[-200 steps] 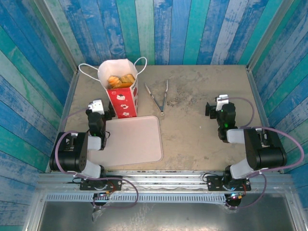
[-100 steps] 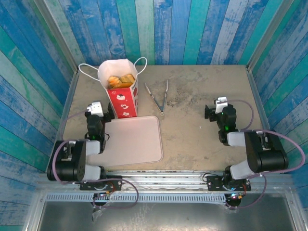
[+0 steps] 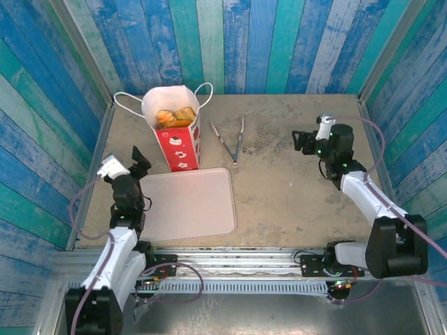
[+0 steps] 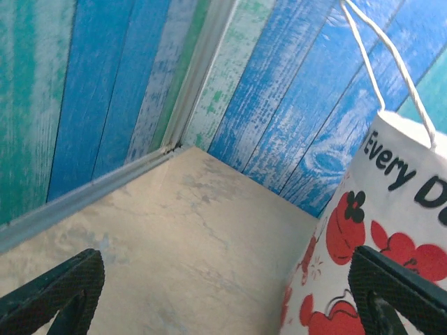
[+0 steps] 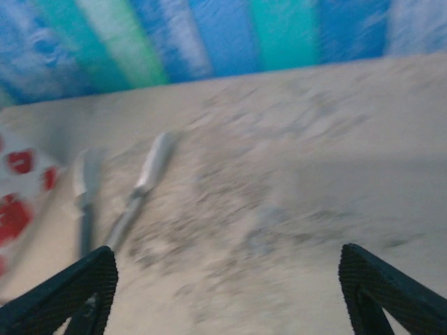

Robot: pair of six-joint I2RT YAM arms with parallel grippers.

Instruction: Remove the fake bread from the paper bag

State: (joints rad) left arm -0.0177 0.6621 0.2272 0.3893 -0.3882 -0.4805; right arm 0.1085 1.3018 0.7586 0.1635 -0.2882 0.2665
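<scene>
Right now the paper bag (image 3: 178, 136) stands upright at the far left of the counter (image 3: 300, 202), mouth up. The fake bread (image 3: 174, 115) is piled inside near the top, and none is out yet. With the bag upright, the pieces have to be reached from above.

A pale pink tray (image 3: 188, 202) lies flat just in front of the bag; I cannot tell if they touch. It is likely the drop spot.

The left end effector (image 3: 138, 159) is held high by the bag's left side, jaws spread wide with nothing between them. Its wrist view has the bag's printed side just off the right finger, so it looks placed to steady the bag rather than pick.

The right end effector (image 3: 302, 141) hangs over the bare right side of the counter, well apart from the bag. It faces left toward the metal tongs (image 3: 230, 143), jaws apart and empty. Its wrist view is blurred, so the two grey bars there are probably those tongs. My guess: tongs first, then bread.
</scene>
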